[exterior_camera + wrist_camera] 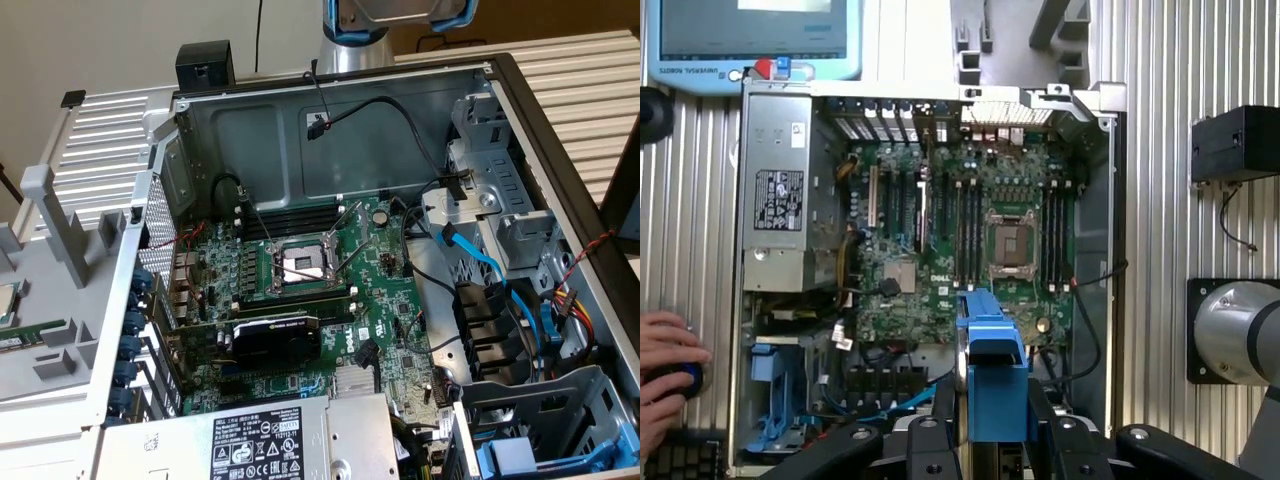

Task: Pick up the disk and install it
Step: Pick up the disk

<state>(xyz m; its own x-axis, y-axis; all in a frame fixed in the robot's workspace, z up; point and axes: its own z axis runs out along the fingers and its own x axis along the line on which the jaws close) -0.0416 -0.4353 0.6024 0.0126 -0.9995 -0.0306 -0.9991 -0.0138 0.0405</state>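
Tool [992, 418] clamped on the disk [992, 350], upright, its bright blue plastic rails edge-on, hanging above the green motherboard [940, 230] in the open grey metal computer case [1098, 250].

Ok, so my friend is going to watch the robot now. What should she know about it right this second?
Gripper: shut on the disk, gripping it by its blue rails, high above the open computer case.
Done: the disk is picked up.
Left: installing it. It is not yet in the drive cage.
Also: a person's hand is beside the case.
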